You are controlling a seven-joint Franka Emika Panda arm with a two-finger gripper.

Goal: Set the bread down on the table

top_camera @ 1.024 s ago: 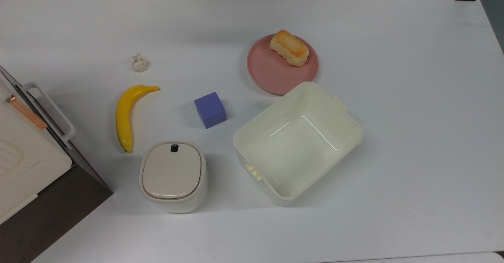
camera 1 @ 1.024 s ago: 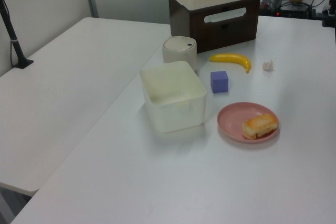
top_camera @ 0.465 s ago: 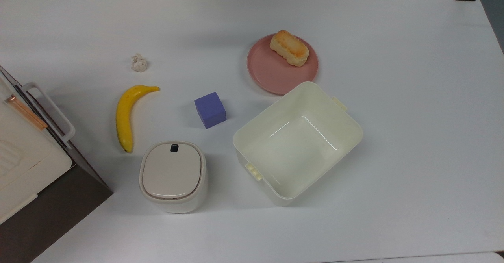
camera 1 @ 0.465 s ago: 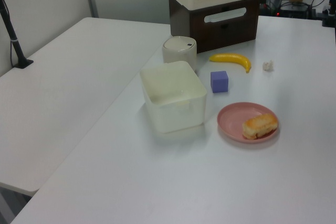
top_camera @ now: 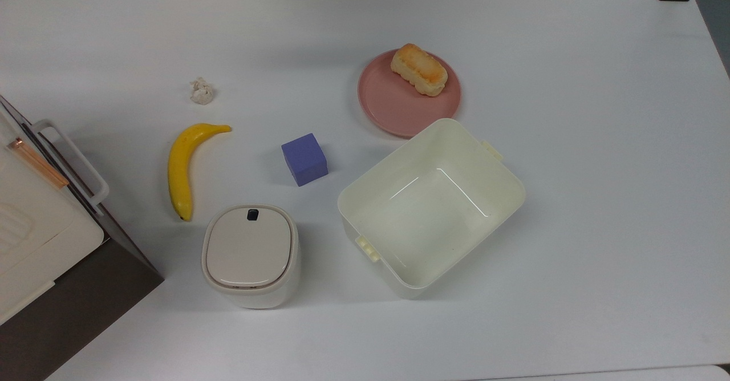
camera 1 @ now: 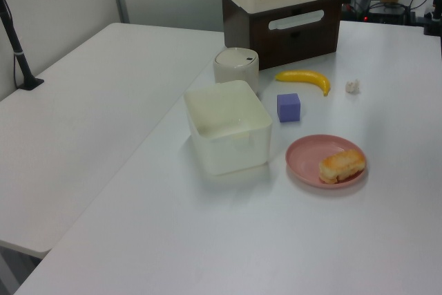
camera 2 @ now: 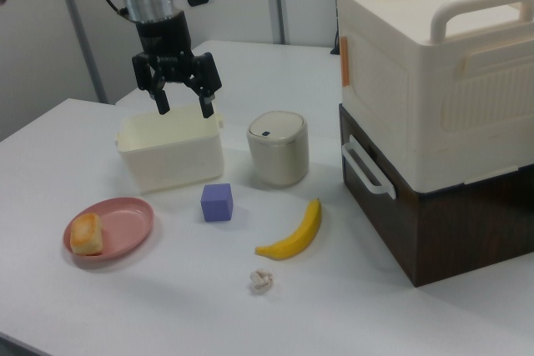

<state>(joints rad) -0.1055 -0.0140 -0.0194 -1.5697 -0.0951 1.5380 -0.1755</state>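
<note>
Bread (top_camera: 419, 69): sitting on the pink plate (top_camera: 393, 107), toward the plate's upper right in the top view. It lies slanted, toasted side up, nothing touching it.
Plate: flat on the white table (top_camera: 599, 170), and its lower edge runs right up against a corner of the cream bin (top_camera: 432, 207) in the top view. Can't tell if they actually touch.
Bin: open on top, looks empty, set at an angle on the table. It's the closest tall thing to the bread.
Purple cube (top_camera: 304, 158): on the top view's left of the plate, standing on its own between the bin and the banana (top_camera: 185, 164).
Banana: lying curved on the table, well apart from the bread.
Paper ball (top_camera: 201, 91): small crumpled whitish thing just above the banana's tip in the top view.
Lidded can (top_camera: 251, 255): cream, rounded, lid closed, just beside the bin on the top view's left.
Big box (camera 2: 438, 72): cream crate with handles stacked on a dark brown base (camera 2: 455, 218), at the right view's right edge of the table.
Gripper (camera 2: 181, 107): up in the air over the bin's far rim in the right view, fingers spread wide, holding nothing and touching nothing. It's well apart from the bread.
Open space: lots of bare tabletop on the top view's right of the plate.
</note>
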